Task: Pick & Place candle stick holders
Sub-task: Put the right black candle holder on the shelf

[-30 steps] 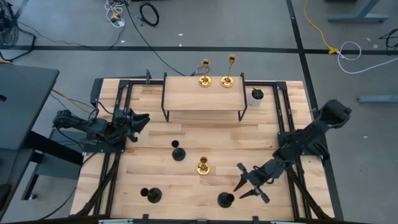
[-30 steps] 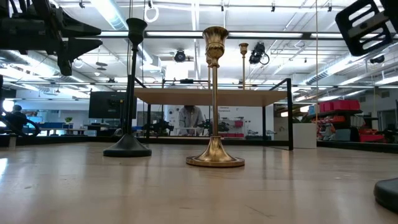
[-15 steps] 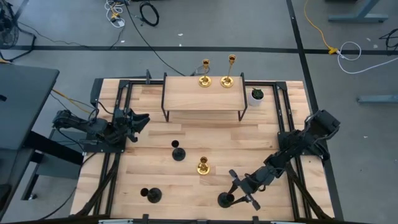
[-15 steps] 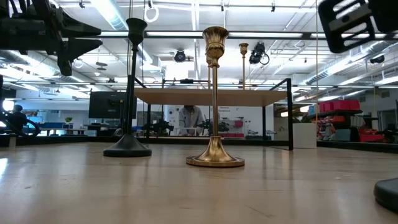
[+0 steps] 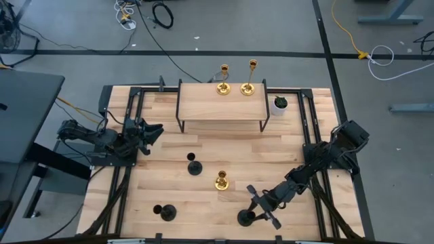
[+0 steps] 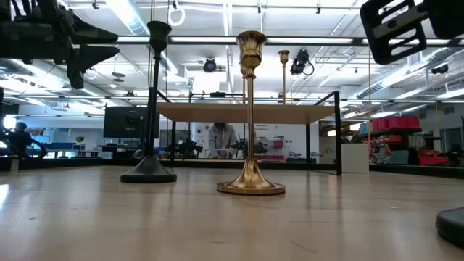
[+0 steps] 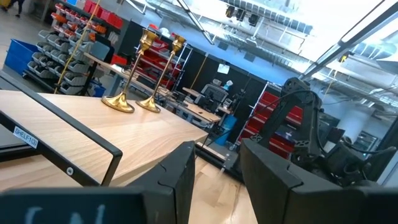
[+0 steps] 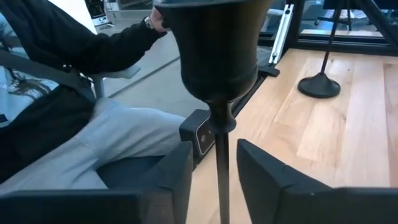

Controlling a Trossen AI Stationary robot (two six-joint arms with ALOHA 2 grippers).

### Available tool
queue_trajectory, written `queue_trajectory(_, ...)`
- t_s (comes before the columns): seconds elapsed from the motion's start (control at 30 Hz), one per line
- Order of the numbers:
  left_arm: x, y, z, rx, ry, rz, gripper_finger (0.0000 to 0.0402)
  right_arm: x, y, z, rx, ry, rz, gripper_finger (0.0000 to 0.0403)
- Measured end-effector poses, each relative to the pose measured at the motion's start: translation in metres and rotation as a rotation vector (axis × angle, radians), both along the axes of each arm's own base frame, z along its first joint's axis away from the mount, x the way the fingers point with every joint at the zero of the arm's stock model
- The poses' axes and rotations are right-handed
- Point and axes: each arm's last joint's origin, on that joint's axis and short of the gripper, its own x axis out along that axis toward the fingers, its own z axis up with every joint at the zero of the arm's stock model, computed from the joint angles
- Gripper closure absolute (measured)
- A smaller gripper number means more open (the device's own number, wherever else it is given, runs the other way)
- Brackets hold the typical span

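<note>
Right gripper straddling a black holder's stem at the worktop's near edge

We see the right gripper [image 8: 214,168] at the near edge of the worktop [image 5: 285,149], its two fingers [image 8: 177,171] standing either side of the upright thin stem of a black candle stick holder [image 8: 214,56], just under the cup; the stem runs vertically between them with a gap on each side, so we judge the fingers not yet clamped. In the high view this holder [image 5: 245,217] sits immediately ahead of the right gripper [image 5: 261,207], so this arm is far nearer than the left gripper [image 5: 152,130], which waits partly open at the left edge. Other holders: one gold [image 5: 222,181] mid-worktop, two black [image 5: 194,166] [image 5: 166,212], and two gold [image 5: 224,87] on the raised shelf [image 5: 203,108] at the far edge.
</note>
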Motion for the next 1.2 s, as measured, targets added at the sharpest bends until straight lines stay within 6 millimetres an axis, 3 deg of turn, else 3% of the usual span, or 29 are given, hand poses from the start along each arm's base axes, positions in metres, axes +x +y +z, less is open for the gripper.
queue_trajectory(0.37,0.0,0.0,0.0,0.0,-0.001,-0.001,0.0271,0.0,0.0,0.0,-0.016,-0.014,0.001,0.0393)
queue_trajectory(0.87,0.0,0.0,0.0,0.0,-0.001,-0.001,0.0271,0.001,-0.001,0.001,-0.024,-0.03,0.003,0.0397)
queue_trajectory(1.2,0.0,0.0,0.0,-0.001,-0.002,-0.002,0.0271,-0.001,-0.014,0.03,0.003,-0.08,-0.034,0.0398)
